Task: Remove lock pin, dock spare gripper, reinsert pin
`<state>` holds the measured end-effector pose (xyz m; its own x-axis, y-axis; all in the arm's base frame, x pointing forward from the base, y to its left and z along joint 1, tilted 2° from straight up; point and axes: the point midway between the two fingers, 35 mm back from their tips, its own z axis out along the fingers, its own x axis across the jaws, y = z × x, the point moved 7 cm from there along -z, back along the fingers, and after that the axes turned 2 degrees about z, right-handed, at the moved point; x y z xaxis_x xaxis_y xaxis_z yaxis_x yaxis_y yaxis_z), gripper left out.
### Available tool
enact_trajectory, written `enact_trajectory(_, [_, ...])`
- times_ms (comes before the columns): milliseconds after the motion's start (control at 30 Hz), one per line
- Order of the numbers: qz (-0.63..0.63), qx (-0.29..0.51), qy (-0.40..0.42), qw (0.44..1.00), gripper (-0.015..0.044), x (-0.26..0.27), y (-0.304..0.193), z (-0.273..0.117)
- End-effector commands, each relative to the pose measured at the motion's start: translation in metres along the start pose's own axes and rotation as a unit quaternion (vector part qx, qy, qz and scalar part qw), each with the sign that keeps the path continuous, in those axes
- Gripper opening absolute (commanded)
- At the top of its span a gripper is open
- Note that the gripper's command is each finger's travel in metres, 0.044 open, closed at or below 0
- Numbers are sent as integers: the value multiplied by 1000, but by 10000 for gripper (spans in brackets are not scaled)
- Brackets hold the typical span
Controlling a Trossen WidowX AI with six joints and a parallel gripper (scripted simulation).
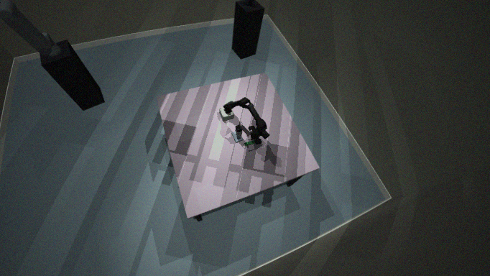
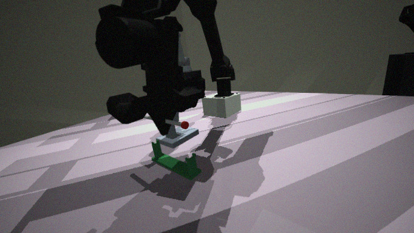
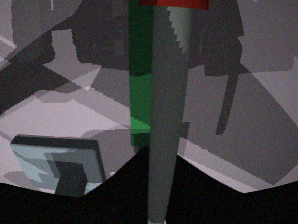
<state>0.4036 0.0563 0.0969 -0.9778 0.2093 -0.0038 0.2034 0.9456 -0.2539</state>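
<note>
Grey cylindrical pin (image 3: 167, 100) (image 2: 173, 122) w/ red head (image 3: 180, 4) (image 2: 184, 125) runs approx. vert. through ctr. of view; head at top, cut off by frame. Black tapered gripper (image 3: 154, 153) (image 2: 164, 133) (image 1: 256, 141) is closed on pin, 1 finger per side. Green narrow cradle (image 3: 140, 100) (image 2: 174, 164) (image 1: 249, 143) shows behind pin, L side. Blue-grey rectangular base plate (image 3: 32, 160) (image 2: 187, 135) (image 1: 236, 139) w/ dark upright sits lower L, partly hidden by L finger. Pinkish tabletop (image 3: 270, 115) (image 2: 303, 182) (image 1: 201, 194) carries angular shadows
</note>
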Motion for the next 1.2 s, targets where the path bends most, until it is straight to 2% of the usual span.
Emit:
enact_trajectory(0, [0, 0, 1, 1000, 0, 0, 0, 2])
enact_trajectory(300, [-1, 0, 1, 1000, 0, 5, 1, -1])
enact_trajectory(1167, [-8, -1, 3, 1000, 0, 85, 4, -23])
